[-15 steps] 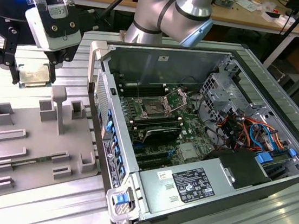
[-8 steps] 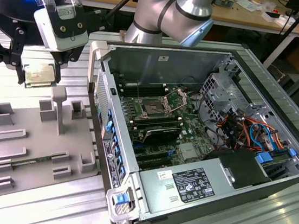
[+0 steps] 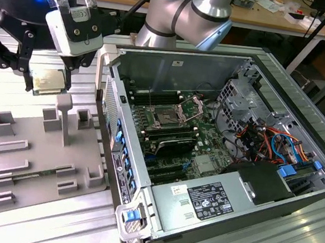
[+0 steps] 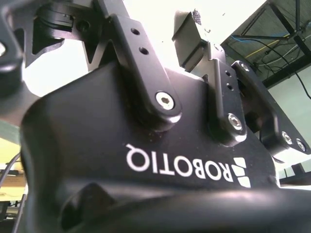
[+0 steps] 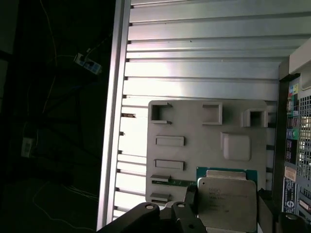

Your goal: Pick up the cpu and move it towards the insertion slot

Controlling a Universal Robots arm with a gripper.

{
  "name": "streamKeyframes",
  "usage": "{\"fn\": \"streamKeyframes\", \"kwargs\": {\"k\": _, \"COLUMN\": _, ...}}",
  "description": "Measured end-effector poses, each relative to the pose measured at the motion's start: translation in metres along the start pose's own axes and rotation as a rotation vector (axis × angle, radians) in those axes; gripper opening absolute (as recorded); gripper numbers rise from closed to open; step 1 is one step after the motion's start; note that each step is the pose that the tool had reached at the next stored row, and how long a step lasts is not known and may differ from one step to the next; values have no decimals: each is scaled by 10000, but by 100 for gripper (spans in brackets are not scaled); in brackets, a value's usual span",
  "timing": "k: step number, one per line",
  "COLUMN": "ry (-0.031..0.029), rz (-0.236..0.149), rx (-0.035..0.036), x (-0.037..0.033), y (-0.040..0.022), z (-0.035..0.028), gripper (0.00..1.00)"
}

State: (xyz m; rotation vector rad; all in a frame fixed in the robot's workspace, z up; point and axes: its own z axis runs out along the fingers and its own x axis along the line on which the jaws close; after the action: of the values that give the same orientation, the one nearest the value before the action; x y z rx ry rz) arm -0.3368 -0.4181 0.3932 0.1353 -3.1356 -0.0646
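In the exterior view, my gripper (image 3: 46, 82) hangs above the grey plastic fixture (image 3: 40, 154) at the exterior view's left, shut on the cpu (image 3: 49, 78). The cpu is a flat square chip with a silvery top, held level between the two black fingers. The first wrist view shows the cpu (image 5: 227, 204) with its green edge, clamped between the fingers (image 5: 190, 200), over the fixture (image 5: 194, 126). The insertion slot (image 3: 167, 118) lies on the motherboard inside the open computer case, well off to the exterior view's right of the cpu, with its metal bracket (image 3: 191, 106) hinged up.
The open computer case (image 3: 305, 115) holds long black memory slots (image 3: 169, 139), coloured cables (image 3: 273, 141) and a power supply (image 3: 203, 200). Its near wall (image 3: 109, 100) stands between fixture and motherboard. Upright posts (image 3: 62, 118) rise from the fixture. The arm (image 3: 188, 12) reaches over the fixture.
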Motion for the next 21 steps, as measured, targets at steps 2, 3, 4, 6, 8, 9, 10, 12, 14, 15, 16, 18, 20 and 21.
{"fn": "streamKeyframes", "kwargs": {"k": 2, "ry": 0, "rz": 0, "rx": 0, "x": -22, "y": -2, "z": 0, "gripper": 55}}
{"fn": "streamKeyframes", "kwargs": {"k": 3, "ry": 0, "rz": 0, "rx": 0, "x": -35, "y": -3, "z": 0, "gripper": 55}}
{"fn": "streamKeyframes", "kwargs": {"k": 4, "ry": 0, "rz": 0, "rx": 0, "x": -45, "y": -4, "z": 0, "gripper": 55}}
{"fn": "streamKeyframes", "kwargs": {"k": 6, "ry": 0, "rz": 0, "rx": 0, "x": -60, "y": -5, "z": 0, "gripper": 55}}
{"fn": "streamKeyframes", "kwargs": {"k": 8, "ry": 0, "rz": 0, "rx": 0, "x": -79, "y": -7, "z": 0, "gripper": 55}}
{"fn": "streamKeyframes", "kwargs": {"k": 9, "ry": 0, "rz": 0, "rx": 0, "x": -89, "y": -8, "z": 0, "gripper": 55}}
{"fn": "streamKeyframes", "kwargs": {"k": 10, "ry": 1, "rz": 0, "rx": 1, "x": -95, "y": -8, "z": -1, "gripper": 55}}
{"fn": "streamKeyframes", "kwargs": {"k": 12, "ry": 0, "rz": 0, "rx": 0, "x": -110, "y": -9, "z": 0, "gripper": 55}}
{"fn": "streamKeyframes", "kwargs": {"k": 14, "ry": 1, "rz": 0, "rx": 1, "x": -127, "y": -11, "z": -1, "gripper": 55}}
{"fn": "streamKeyframes", "kwargs": {"k": 15, "ry": 0, "rz": 0, "rx": 0, "x": -135, "y": -12, "z": 0, "gripper": 55}}
{"fn": "streamKeyframes", "kwargs": {"k": 16, "ry": 0, "rz": 0, "rx": 0, "x": -142, "y": -12, "z": -1, "gripper": 55}}
{"fn": "streamKeyframes", "kwargs": {"k": 18, "ry": 0, "rz": 0, "rx": 0, "x": -156, "y": -14, "z": -1, "gripper": 55}}
{"fn": "streamKeyframes", "kwargs": {"k": 20, "ry": 0, "rz": 0, "rx": 0, "x": -168, "y": -14, "z": -1, "gripper": 55}}
{"fn": "streamKeyframes", "kwargs": {"k": 21, "ry": 0, "rz": 0, "rx": 0, "x": -174, "y": -15, "z": 0, "gripper": 55}}
